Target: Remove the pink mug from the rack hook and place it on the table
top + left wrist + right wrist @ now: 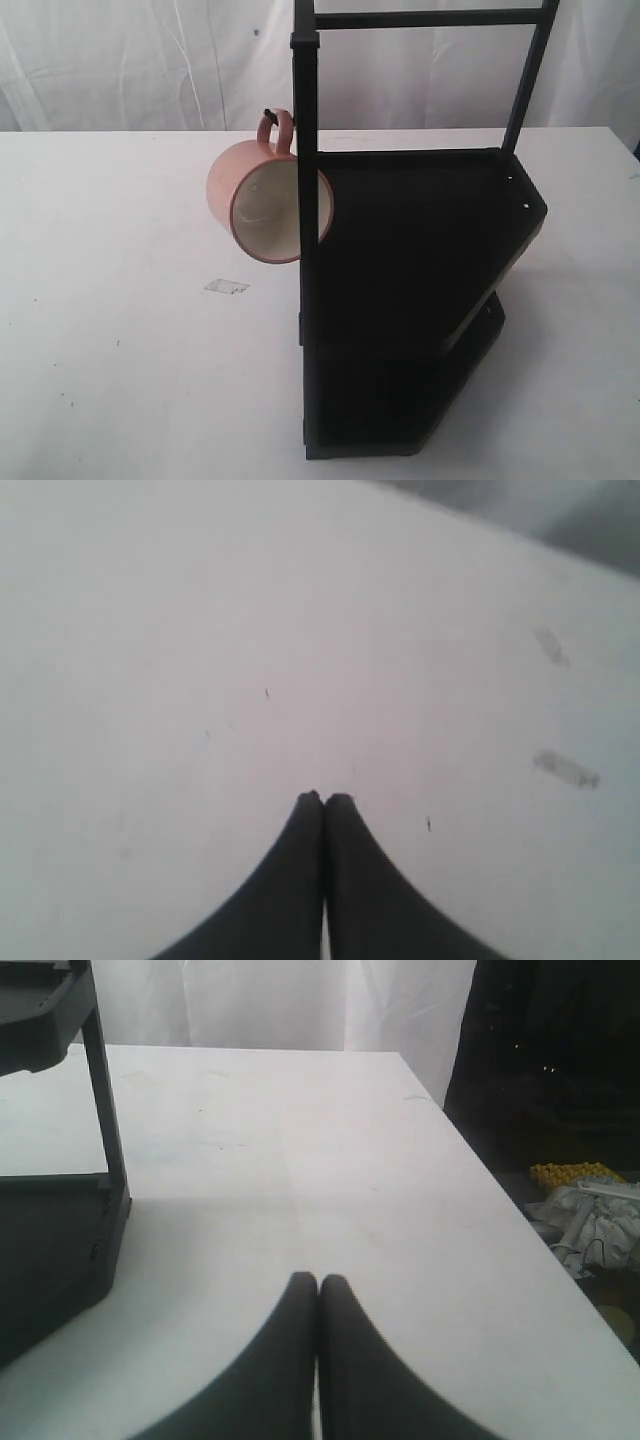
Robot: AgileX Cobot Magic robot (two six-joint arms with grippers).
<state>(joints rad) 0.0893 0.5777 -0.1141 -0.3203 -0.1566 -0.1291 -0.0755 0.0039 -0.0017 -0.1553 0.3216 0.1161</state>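
The pink mug hangs by its loop handle from the rack hook, a thin black peg jutting left from the tall black rack's upright post. Its cream-white inside faces the exterior view. Below it lies the white table. Neither arm shows in the exterior view. My left gripper is shut with nothing in it, over bare tabletop. My right gripper is also shut and empty, over the table beside the rack's base.
The black rack with its shelves fills the middle and right of the exterior view. A small scuff mark lies on the table below the mug. The table's edge and floor clutter show in the right wrist view.
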